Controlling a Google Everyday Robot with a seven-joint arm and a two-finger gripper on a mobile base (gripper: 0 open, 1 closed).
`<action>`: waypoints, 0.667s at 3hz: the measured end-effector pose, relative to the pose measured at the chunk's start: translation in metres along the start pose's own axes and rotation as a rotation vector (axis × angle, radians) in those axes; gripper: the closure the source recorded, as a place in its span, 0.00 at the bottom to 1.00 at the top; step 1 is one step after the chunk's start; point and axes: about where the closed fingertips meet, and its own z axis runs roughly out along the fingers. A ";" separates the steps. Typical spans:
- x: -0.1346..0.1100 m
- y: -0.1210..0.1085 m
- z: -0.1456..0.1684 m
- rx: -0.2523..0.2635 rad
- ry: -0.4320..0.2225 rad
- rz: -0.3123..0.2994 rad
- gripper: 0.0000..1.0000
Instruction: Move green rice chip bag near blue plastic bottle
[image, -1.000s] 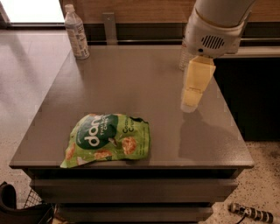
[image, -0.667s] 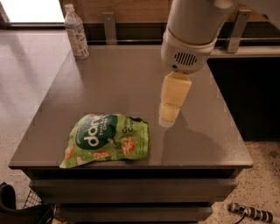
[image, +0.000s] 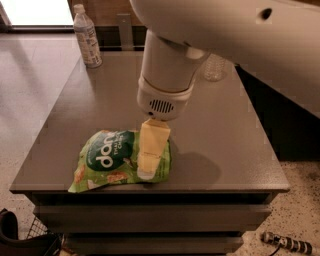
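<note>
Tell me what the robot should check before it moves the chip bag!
1. Gripper over the right part of the green rice chip bag: ok.
2. Bag lying flat on the table, near its front edge: ok.
3. Blue plastic bottle upright at the far left corner: ok.
4. Clear bottle at the far right, off the route: ok.
5. Bag already gripped: no.

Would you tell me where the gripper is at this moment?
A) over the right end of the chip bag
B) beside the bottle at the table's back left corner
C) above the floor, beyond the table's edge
A: the gripper sits over the right end of the chip bag, well away from the bottle at the back left.
</note>
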 end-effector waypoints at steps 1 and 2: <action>-0.026 0.012 0.031 -0.081 -0.034 -0.037 0.00; -0.039 0.021 0.059 -0.135 -0.081 -0.051 0.02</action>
